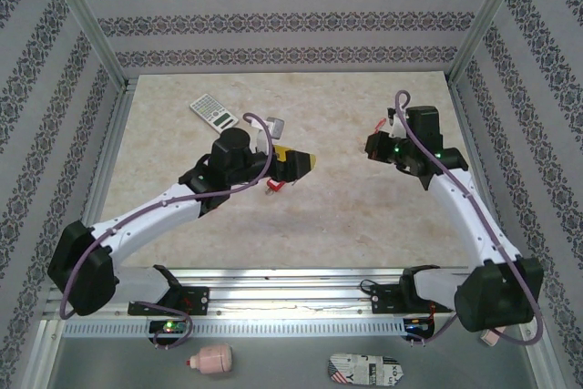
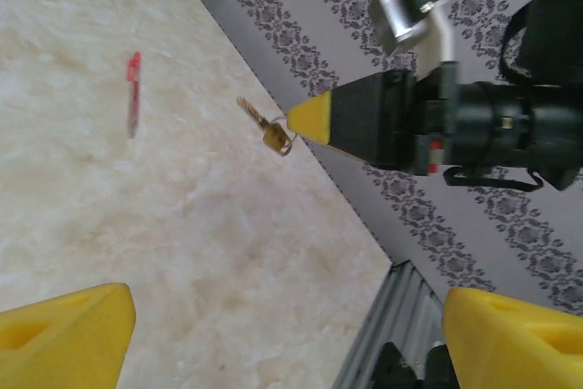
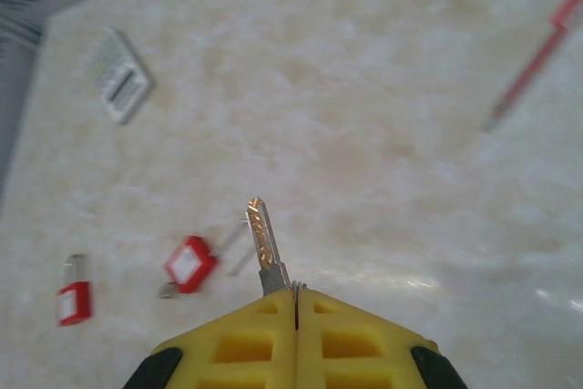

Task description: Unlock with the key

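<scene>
Top camera looks down; both wrist cameras, nearer, share the table [image 1: 364,216].

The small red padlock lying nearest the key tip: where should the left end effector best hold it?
Probably the small red padlock's square body, from straight above, pinching two opposite side edges: it lies flat, and the blurred grey metal beside it looks too thin to hold.

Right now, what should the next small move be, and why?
Probably bring the open left gripper to the right one and take the key from it. The right gripper is shut on the key, blade sticking out, and the left one is held high and nearly level, not down at the padlocks.
</scene>
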Robot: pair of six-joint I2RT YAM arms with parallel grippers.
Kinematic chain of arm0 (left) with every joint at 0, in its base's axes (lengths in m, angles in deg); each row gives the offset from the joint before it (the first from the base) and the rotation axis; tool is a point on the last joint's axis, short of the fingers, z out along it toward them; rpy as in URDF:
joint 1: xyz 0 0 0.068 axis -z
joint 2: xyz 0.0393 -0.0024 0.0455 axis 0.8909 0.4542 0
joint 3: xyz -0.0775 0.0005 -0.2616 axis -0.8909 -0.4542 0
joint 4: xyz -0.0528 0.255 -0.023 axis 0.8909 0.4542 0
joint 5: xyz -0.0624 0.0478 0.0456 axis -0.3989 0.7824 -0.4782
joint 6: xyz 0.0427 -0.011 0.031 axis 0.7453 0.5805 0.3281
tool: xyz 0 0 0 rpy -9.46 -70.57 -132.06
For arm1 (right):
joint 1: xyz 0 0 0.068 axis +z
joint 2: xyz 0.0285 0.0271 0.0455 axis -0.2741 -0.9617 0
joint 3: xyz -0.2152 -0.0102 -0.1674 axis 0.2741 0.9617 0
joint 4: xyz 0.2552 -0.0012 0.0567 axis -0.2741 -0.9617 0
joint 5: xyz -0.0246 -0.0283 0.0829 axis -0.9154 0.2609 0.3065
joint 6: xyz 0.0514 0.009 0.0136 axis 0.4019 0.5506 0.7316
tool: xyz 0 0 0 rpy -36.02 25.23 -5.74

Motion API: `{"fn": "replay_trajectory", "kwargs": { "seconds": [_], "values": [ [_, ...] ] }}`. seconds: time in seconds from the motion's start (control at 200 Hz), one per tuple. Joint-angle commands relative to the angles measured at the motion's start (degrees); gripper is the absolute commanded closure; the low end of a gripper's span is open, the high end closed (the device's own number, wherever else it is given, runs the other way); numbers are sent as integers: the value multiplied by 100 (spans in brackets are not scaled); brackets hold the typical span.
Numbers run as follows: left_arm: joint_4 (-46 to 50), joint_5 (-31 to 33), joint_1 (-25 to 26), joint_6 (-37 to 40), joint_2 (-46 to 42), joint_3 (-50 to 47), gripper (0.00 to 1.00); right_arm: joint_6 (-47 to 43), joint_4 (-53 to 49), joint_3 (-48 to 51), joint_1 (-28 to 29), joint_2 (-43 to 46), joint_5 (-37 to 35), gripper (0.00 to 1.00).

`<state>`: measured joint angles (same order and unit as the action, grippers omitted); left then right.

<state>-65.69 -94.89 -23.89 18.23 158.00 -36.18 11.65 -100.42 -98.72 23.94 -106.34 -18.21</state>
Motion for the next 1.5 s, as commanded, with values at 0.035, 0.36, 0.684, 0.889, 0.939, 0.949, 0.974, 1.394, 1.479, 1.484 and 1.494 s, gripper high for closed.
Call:
{"fn": "replay_trajectory", "kwargs": {
  "seconds": [0.035,0.36,0.684,0.889,0.939,0.949,0.974,1.394,1.479,1.484,1.494],
  "values": [
    [-794,-198,112,-1050,306,360,20,108,314,-317,425,259,203,100],
    [-1157,-246,213,-1983,741,576,31,174,419,-502,1004,220,102,100],
    [-1370,-228,214,-2125,1012,600,36,261,464,-470,1227,283,427,100],
    [-1389,-172,213,-2133,1129,655,39,277,437,-312,1348,393,426,100],
    [-1391,-156,213,-2131,1150,654,40,285,448,-289,1364,407,453,100],
    [-1404,-156,213,-2129,1155,658,40,282,446,-281,1365,412,454,100],
    [-1407,-154,209,-2128,1169,662,41,283,433,-283,1369,409,460,100],
    [-1412,-55,90,-2072,1130,664,47,238,361,-140,1420,471,529,100],
    [-1375,-44,81,-2052,1128,697,51,251,381,-110,1420,486,544,100],
    [-1370,-43,81,-2046,1131,697,51,253,391,-109,1420,485,543,100],
    [-1373,-42,81,-2051,1126,695,52,250,384,-114,1420,489,547,100]
  ]
}}
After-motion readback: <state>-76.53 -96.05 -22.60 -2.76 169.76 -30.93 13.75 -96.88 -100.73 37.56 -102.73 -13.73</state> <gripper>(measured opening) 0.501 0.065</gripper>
